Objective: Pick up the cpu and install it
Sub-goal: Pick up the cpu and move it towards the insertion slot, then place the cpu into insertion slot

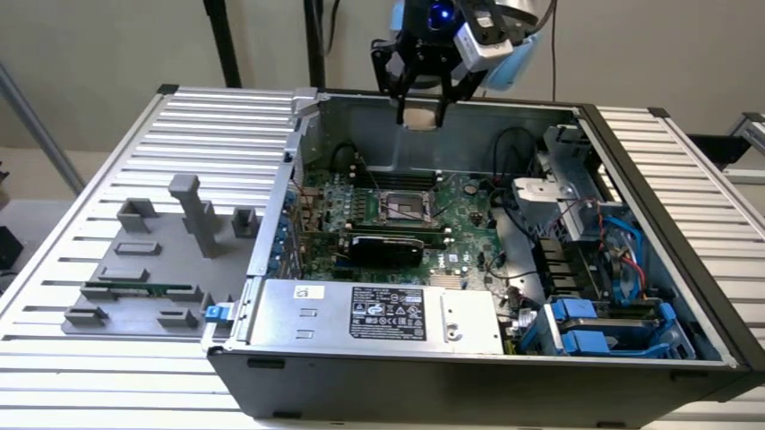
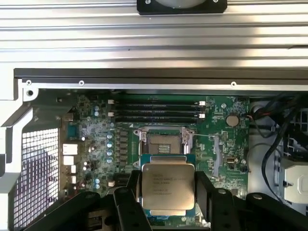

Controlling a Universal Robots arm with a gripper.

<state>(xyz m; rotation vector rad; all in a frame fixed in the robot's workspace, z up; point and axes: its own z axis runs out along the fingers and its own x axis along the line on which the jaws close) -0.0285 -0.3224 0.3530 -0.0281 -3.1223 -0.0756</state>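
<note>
My gripper (image 1: pixel 422 115) hangs above the motherboard of the open computer case (image 1: pixel 622 152), shut on the cpu (image 1: pixel 421 117). In the wrist view the cpu (image 2: pixel 167 186), a square chip with a silvery top and a blue-green rim, sits flat between the two black fingers (image 2: pixel 126 207). Beyond it lies the green motherboard (image 2: pixel 221 139) with its open socket (image 2: pixel 164 142) framed in metal. The socket (image 1: pixel 404 207) is well below the gripper, near the middle of the board in the exterior view.
Black memory slots (image 2: pixel 156 109) run beside the socket. A black card (image 1: pixel 385 245) and a grey power supply (image 1: pixel 371 312) lie nearer the case front. Drive bays with cables (image 1: pixel 597 269) fill the exterior view's right. A grey fixture holding a green memory stick (image 1: pixel 138 290) sits on the slatted table.
</note>
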